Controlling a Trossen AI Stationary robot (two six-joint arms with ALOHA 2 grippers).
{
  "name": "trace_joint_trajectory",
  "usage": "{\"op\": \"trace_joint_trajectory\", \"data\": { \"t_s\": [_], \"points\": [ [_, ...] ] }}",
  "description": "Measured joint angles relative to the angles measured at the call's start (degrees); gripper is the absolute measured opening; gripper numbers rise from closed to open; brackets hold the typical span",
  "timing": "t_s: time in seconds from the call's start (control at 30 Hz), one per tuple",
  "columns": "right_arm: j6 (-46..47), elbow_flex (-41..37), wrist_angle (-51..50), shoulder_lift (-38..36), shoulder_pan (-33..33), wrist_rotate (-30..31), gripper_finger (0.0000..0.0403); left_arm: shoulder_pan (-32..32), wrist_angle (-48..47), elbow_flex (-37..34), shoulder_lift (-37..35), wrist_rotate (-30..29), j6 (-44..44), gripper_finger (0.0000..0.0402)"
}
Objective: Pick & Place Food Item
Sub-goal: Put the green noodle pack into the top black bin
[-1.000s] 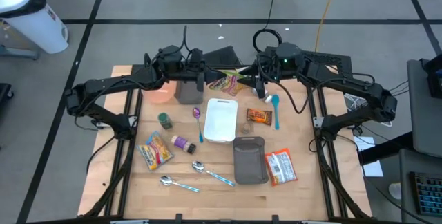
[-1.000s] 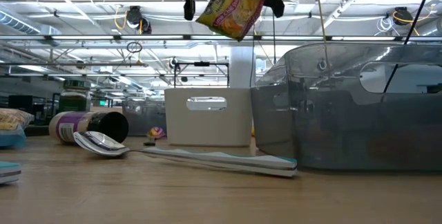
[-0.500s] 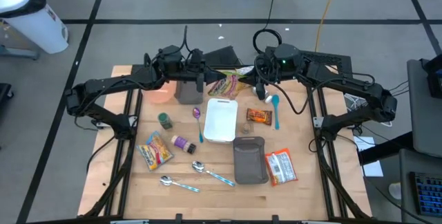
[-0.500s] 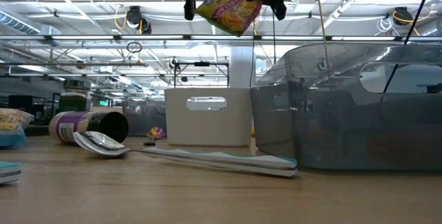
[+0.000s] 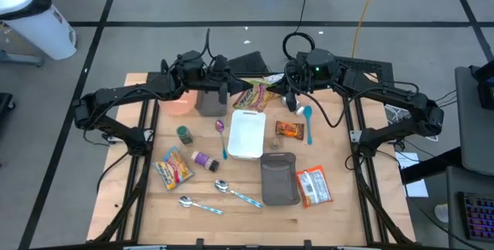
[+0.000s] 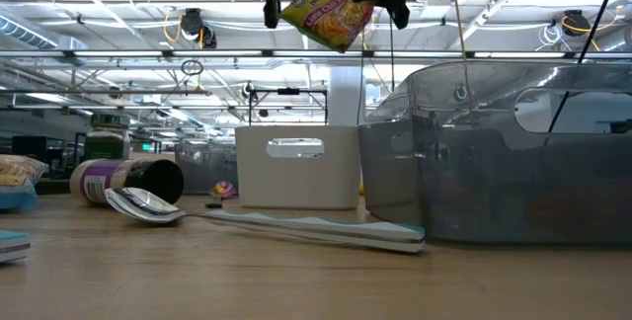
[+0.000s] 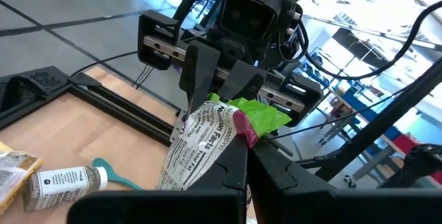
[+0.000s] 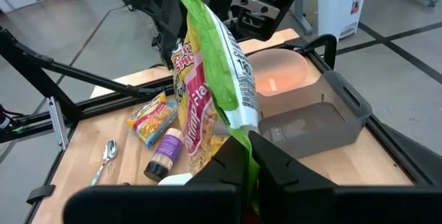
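Midair, snack packet (image 5: 255,93) stretched between left gripper (image 5: 231,90) and right gripper (image 5: 283,89), both clamped on opposite ends; white tray (image 5: 246,133) directly below.

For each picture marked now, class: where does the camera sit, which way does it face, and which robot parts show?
High: above, looking down on the table; both arms.
Low: at tabletop height, level past the clear bin; both grippers overhead.
Left wrist: looks past the left gripper toward the right arm.
Right wrist: looks past the right gripper toward the left arm.
Shared: all four show the packet, pinched by both shut grippers.
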Motion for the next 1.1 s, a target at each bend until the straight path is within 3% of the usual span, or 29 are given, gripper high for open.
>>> {"op": "trace_joint_trajectory", "data": {
  "t_s": [0.13,0.43,0.57,0.63,0.83,1.0,1.1],
  "points": [
    [0.95,-0.07,0.03,-0.53,0.0,-0.01,0.0,-0.02,0.49,0.0,0.0,0.02,0.55,0.0028],
    [3.42,-0.08,-0.55,-3.5,-0.02,-0.14,0.0,1.38,9.14,0.09,0.0,0.07,0.23,0.0134],
    [5.14,-0.09,-1.82,-5.59,-0.02,-1.51,0.0,3.83,8.38,3.78,0.02,1.66,1.21,0.0163],
    [5.86,-0.07,-2.75,-6.51,0.0,-1.71,0.0,4.66,3.36,7.88,0.02,1.8,3.95,0.017],
    [3.43,3.59,-8.97,-6.91,-0.27,-6.07,0.0,4.89,-25.16,26.6,2.29,-0.8,20.14,0.0175],
    [-3.49,8.73,-13.69,-3.62,-1.06,-8.13,0.0,3.46,-43.3,41.43,7.7,-2.35,22.6,0.0175],
    [-4.81,10.58,-13.84,-1.17,-2.01,-12.92,0.0,1.82,-50.42,49.02,11.51,-2.39,22.81,0.0175]
  ]
}}
